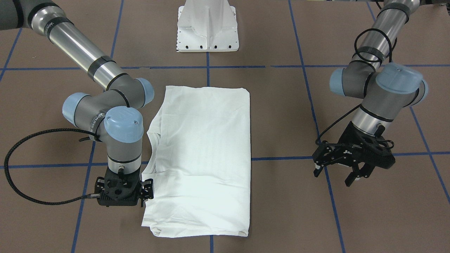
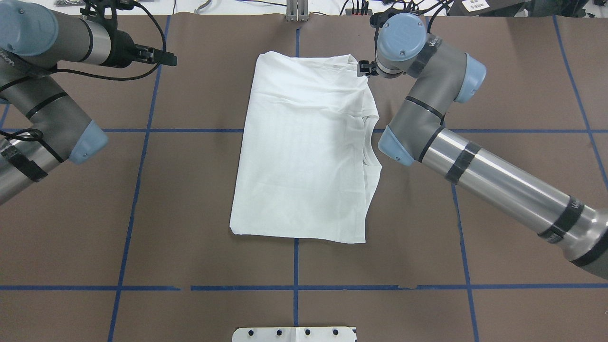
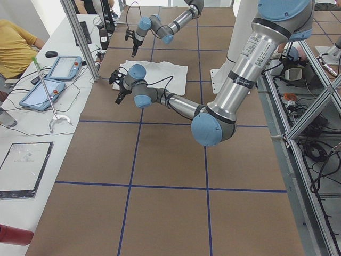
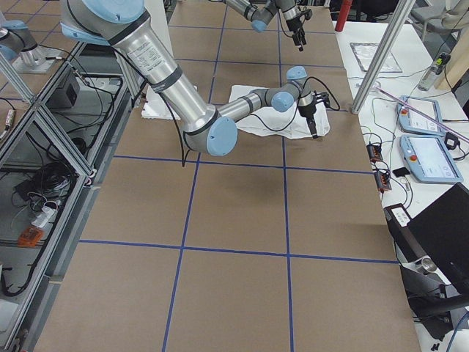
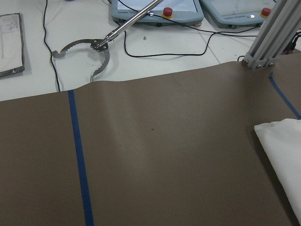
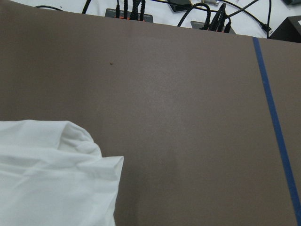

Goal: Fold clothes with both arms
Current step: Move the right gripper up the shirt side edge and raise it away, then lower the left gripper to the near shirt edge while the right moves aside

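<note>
Overhead exterior: see shirt (image 2: 304, 147) folded to rectangle, flat at centre of table (image 2: 190, 213), long axis near-to-far. Find right gripper (image 2: 364, 68) at far right corner, right at edge; released. Find left gripper (image 1: 335, 175) released, jaws spread, well apart off shirt's left side. Judge right arm (image 2: 498, 183) nearer for next fold.

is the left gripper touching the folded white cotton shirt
No, the black two-finger left gripper hangs over brown table, clear of the white cotton shirt.
</note>
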`<state>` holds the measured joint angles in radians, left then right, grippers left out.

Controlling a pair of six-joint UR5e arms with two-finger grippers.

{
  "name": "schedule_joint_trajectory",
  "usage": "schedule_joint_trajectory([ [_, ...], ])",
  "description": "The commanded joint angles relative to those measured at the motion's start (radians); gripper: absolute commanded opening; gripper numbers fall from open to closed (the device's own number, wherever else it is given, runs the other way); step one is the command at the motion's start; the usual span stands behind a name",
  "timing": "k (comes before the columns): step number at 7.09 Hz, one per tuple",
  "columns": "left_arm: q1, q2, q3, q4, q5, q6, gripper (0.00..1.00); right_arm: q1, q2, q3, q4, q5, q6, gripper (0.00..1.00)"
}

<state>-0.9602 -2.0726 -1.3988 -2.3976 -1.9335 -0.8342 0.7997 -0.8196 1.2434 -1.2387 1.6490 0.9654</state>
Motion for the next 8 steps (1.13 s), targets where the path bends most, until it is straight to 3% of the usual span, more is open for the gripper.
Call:
schedule_joint_trajectory([
  [1, 0.07, 0.031, -0.168, 0.165, -0.025, -0.08, 1.0, -0.007, -0.204, 0.343, 0.005, 0.092, 0.08, 1.0],
  [3, 0.231, 0.144, -0.406, 0.251, 0.011, -0.301, 1.0, -0.074, -0.423, 0.622, 0.007, 0.086, 0.239, 1.0],
  [4, 0.356, 0.161, -0.433, 0.253, 0.163, -0.435, 1.0, -0.108, -0.511, 0.724, 0.007, 0.075, 0.29, 1.0],
  [5, 0.456, 0.16, -0.431, 0.283, 0.261, -0.506, 1.0, -0.134, -0.541, 0.763, 0.007, 0.049, 0.305, 1.0],
  [8, 0.59, 0.164, -0.402, 0.302, 0.3, -0.556, 0.99, -0.168, -0.541, 0.758, 0.007, 0.005, 0.309, 1.0],
])
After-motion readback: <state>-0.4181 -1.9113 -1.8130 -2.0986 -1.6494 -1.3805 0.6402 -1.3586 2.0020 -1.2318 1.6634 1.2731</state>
